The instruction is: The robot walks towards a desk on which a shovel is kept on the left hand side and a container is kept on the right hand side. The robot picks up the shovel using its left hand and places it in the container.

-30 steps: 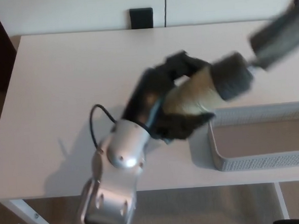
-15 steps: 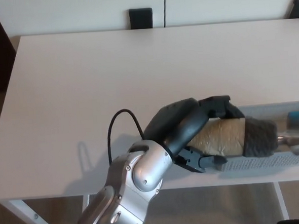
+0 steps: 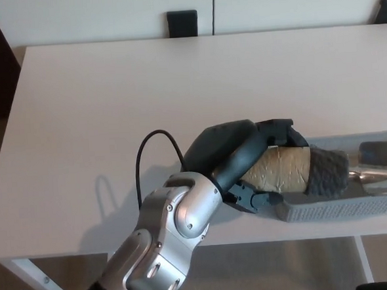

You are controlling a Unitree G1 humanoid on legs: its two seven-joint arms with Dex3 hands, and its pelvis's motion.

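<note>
My left hand (image 3: pixel 244 165) is shut on the shovel's handle (image 3: pixel 284 171), a tan grip with a dark grey collar. The shovel lies almost level, pointing right, over the left end of the grey mesh container (image 3: pixel 345 206). Its metal neck and dark blade (image 3: pixel 381 153) reach inside the container near the picture's right edge. The hand hides the container's left wall. A dark edge of my right hand shows at the bottom right corner.
The white desk (image 3: pixel 112 110) stretches wide to the left and behind the hand. Two dark chair backs (image 3: pixel 183 22) stand at the far edge. The desk's front edge runs just below the container.
The left hand has swung the shovel down from a raised tilt to a level pose over the container. In the last half second the blade sank slightly further in.
</note>
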